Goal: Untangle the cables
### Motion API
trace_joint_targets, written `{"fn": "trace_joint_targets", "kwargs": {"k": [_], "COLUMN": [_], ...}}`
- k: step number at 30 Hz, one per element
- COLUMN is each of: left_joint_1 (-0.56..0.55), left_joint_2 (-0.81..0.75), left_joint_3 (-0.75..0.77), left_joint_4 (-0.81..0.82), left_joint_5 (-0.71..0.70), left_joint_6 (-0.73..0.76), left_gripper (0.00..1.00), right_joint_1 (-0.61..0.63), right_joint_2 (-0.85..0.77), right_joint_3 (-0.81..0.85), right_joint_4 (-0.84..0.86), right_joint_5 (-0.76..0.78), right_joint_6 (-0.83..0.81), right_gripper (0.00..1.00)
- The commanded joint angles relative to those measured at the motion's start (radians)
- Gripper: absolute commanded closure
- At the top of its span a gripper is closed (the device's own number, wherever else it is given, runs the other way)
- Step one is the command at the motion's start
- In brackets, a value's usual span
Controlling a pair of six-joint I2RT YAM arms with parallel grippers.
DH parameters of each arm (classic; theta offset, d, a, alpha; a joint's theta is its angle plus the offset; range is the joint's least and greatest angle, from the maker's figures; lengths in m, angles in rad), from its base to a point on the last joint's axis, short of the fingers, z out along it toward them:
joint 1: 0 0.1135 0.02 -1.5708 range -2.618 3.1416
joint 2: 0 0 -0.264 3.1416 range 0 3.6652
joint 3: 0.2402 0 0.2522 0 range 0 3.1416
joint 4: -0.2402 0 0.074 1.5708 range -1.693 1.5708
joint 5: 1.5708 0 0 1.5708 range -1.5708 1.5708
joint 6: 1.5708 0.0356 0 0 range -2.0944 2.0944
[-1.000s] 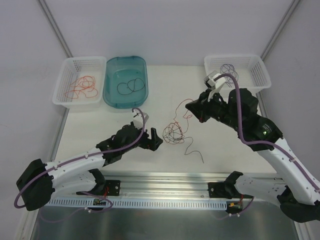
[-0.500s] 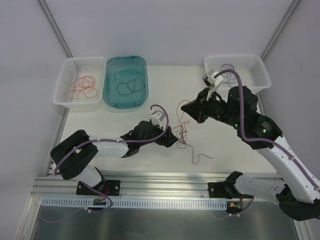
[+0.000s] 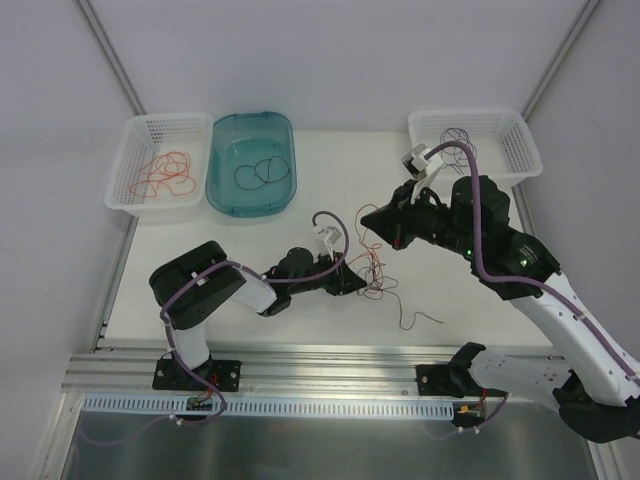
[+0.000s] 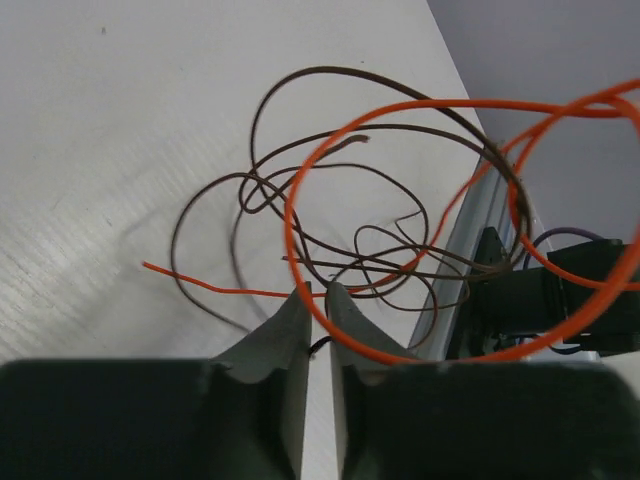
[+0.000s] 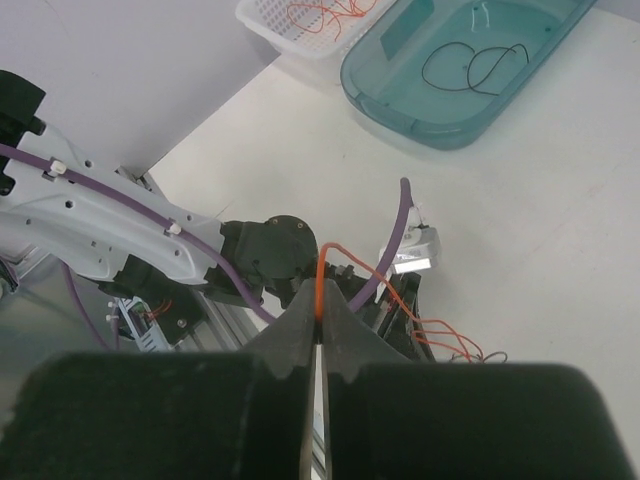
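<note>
The cables lie in a loose tangle (image 3: pixel 375 272) of orange-red and dark strands at mid table, and one dark tail (image 3: pixel 415 318) trails toward the front. My left gripper (image 3: pixel 350 281) is low at the tangle's left edge. In the left wrist view it (image 4: pixel 316 292) is shut, with a dark strand (image 4: pixel 322 346) pinched between the fingers. An orange loop (image 4: pixel 290 225) crosses in front of the tips. My right gripper (image 3: pixel 368 218) hangs above the tangle, shut on the orange cable (image 5: pixel 319 270), which rises slack from the heap to its tips (image 5: pixel 320 300).
At the back left a white basket (image 3: pixel 125 165) holds orange cables. A teal tub (image 3: pixel 252 207) beside it holds a black cable. A white basket (image 3: pixel 525 150) at the back right holds a dark purple cable. A metal rail (image 3: pixel 330 360) runs along the front edge.
My left arm swung right into the tangle and its jaws went from open to shut on a dark strand. The heap shifted right and the dark tail slid outward. The right gripper barely moved.
</note>
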Motion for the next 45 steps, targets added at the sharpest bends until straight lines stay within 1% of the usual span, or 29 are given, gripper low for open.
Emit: {"fn": "trace_joint_targets", "kwargs": {"k": [1, 2, 4, 5, 7, 8, 9, 10, 11, 12, 13, 15, 16, 17, 19, 20, 21, 23, 26, 29, 30, 32, 33, 34, 37, 38, 41, 43, 45], "left_joint_1": [-0.011, -0.011, -0.011, -0.011, -0.005, 0.000, 0.003, 0.012, 0.018, 0.027, 0.053, 0.096, 0.119, 0.174, 0.248, 0.248, 0.285, 0.311, 0.360, 0.397, 0.405, 0.417, 0.417, 0.417, 0.417, 0.418, 0.419, 0.417, 0.417], "left_joint_2": [-0.018, -0.036, -0.061, -0.095, -0.144, -0.171, -0.234, -0.266, -0.296, -0.354, -0.380, -0.463, -0.490, -0.523, -0.666, -0.667, -0.749, -0.834, -1.028, -1.124, -1.180, -1.233, -1.273, -1.288, -1.316, -1.321, -1.331, -1.339, -1.331], "left_joint_3": [-0.004, -0.010, -0.034, -0.043, -0.067, -0.068, -0.062, -0.054, -0.048, -0.044, -0.047, -0.076, -0.091, -0.109, -0.171, -0.189, -0.217, -0.232, -0.245, -0.237, -0.228, -0.220, -0.211, -0.205, -0.191, -0.180, -0.165, -0.163, -0.160], "left_joint_4": [0.122, 0.104, 0.076, 0.032, -0.075, -0.144, -0.333, -0.428, -0.527, -0.668, -0.732, -0.843, -0.868, -0.887, -0.951, -0.979, -1.003, -1.094, -1.212, -1.292, -1.345, -1.375, -1.393, -1.402, -1.421, -1.424, -1.444, -1.446, -1.446], "left_joint_5": [-0.003, -0.028, -0.063, -0.084, -0.181, -0.221, -0.273, -0.395, -0.464, -0.520, -0.608, -0.650, -0.675, -0.683, -0.712, -0.729, -0.746, -0.785, -0.856, -0.931, -0.968, -0.990, -0.996, -0.991, -0.945, -0.933, -0.918, -0.908, -0.878], "left_joint_6": [-0.017, -0.014, 0.001, 0.008, 0.018, 0.032, 0.043, 0.051, 0.058, 0.058, 0.057, 0.055, 0.049, 0.043, 0.023, 0.020, 0.018, 0.014, 0.014, 0.025, 0.026, 0.054, 0.067, 0.075, 0.077, 0.083, 0.109, 0.117, 0.118], "left_gripper": [0.94, 1.00, 1.00, 1.00, 1.00, 1.00, 1.00, 1.00, 1.00, 1.00, 1.00, 1.00, 1.00, 1.00, 1.00, 1.00, 1.00, 1.00, 1.00, 1.00, 1.00, 1.00, 1.00, 1.00, 1.00, 1.00, 1.00, 1.00, 1.00], "right_joint_1": [0.000, -0.003, -0.001, -0.001, -0.001, -0.003, -0.003, -0.003, -0.003, -0.003, -0.004, -0.021, -0.030, -0.039, -0.090, -0.099, -0.110, -0.125, -0.157, -0.174, -0.190, -0.208, -0.214, -0.217, -0.228, -0.228, -0.236, -0.240, -0.243], "right_joint_2": [-0.029, -0.032, -0.039, -0.044, -0.059, -0.068, -0.075, -0.087, -0.107, -0.119, -0.130, -0.154, -0.161, -0.173, -0.188, -0.196, -0.214, -0.231, -0.248, -0.253, -0.251, -0.242, -0.233, -0.222, -0.136, -0.089, -0.036, -0.003, 0.039], "right_joint_3": [-0.012, -0.014, -0.018, -0.020, -0.020, -0.020, -0.020, -0.018, -0.017, -0.017, -0.017, -0.017, -0.015, -0.012, -0.014, -0.014, -0.015, -0.018, -0.017, -0.017, -0.018, -0.032, -0.038, -0.047, -0.063, -0.096, -0.188, -0.237, -0.287], "right_joint_4": [0.053, 0.051, 0.044, 0.036, 0.021, -0.002, -0.016, -0.030, -0.051, -0.065, -0.090, -0.111, -0.125, -0.152, -0.186, -0.193, -0.197, -0.206, -0.222, -0.238, -0.245, -0.255, -0.259, -0.268, -0.320, -0.324, -0.312, -0.270, -0.246], "right_joint_5": [0.002, 0.004, 0.024, 0.034, 0.059, 0.108, 0.140, 0.171, 0.248, 0.283, 0.356, 0.424, 0.494, 0.526, 0.624, 0.654, 0.684, 0.792, 0.918, 1.024, 1.042, 1.035, 1.001, 0.922, 0.820, 0.792, 0.714, 0.633, 0.593], "right_joint_6": [0.022, 0.019, 0.016, 0.005, -0.012, -0.019, -0.039, -0.049, -0.061, -0.070, -0.087, -0.107, -0.110, -0.112, -0.118, -0.119, -0.122, -0.133, -0.144, -0.133, -0.119, -0.112, -0.109, -0.105, -0.067, -0.055, -0.007, 0.014, 0.023], "right_gripper": [0.99, 0.99, 0.99, 0.99, 0.99, 0.99, 0.99, 0.99, 0.99, 0.99, 0.99, 0.99, 0.99, 0.99, 0.99, 0.99, 0.99, 0.99, 0.99, 0.99, 0.99, 0.99, 0.98, 0.98, 0.96, 0.97, 0.98, 0.98, 0.98]}}
